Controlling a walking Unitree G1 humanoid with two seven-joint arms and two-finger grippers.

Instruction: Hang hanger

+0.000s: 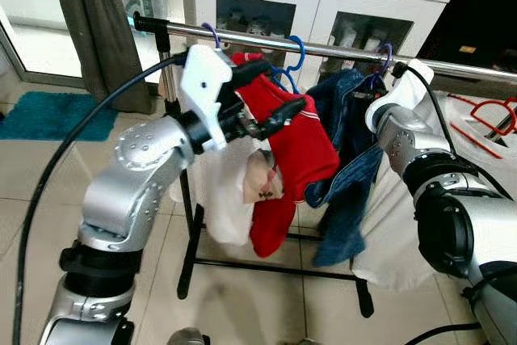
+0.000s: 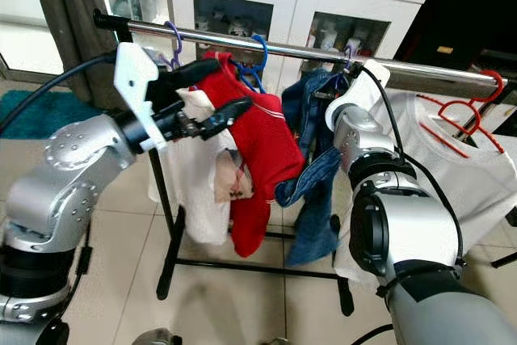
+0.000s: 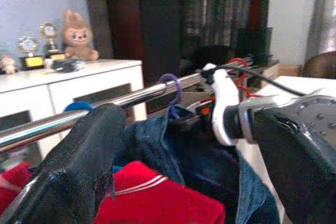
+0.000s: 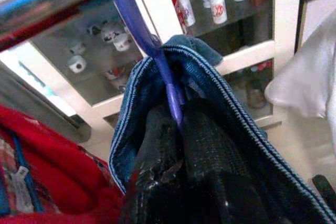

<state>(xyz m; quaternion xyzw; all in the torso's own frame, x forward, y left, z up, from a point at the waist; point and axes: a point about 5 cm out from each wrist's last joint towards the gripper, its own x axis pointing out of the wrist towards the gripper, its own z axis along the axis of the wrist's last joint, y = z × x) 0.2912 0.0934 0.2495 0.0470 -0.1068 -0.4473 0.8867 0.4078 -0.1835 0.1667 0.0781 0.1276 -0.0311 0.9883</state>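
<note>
A chrome clothes rail (image 1: 331, 51) crosses in front of me with several garments on hangers. My right gripper (image 4: 176, 135) is shut on the stem of a purple hanger (image 4: 137, 22) inside the collar of a blue denim garment (image 1: 347, 175). That hanger's hook (image 1: 386, 56) sits over the rail. My left gripper (image 1: 283, 82) is raised just in front of the rail and stands open. Its fingers straddle the shoulder of a red shirt (image 1: 299, 147), which hangs on a blue hanger (image 1: 297, 48). A white garment (image 1: 222, 191) hangs left of the red one.
A white shirt (image 2: 468, 167) on a red hanger (image 2: 456, 111) hangs at the right end of the rail. A white glass-door cabinet (image 1: 315, 2) stands behind the rack. The black rack base (image 1: 266, 268) lies on the tiled floor. A curtain (image 1: 97, 22) and a teal rug (image 1: 48, 115) are at the left.
</note>
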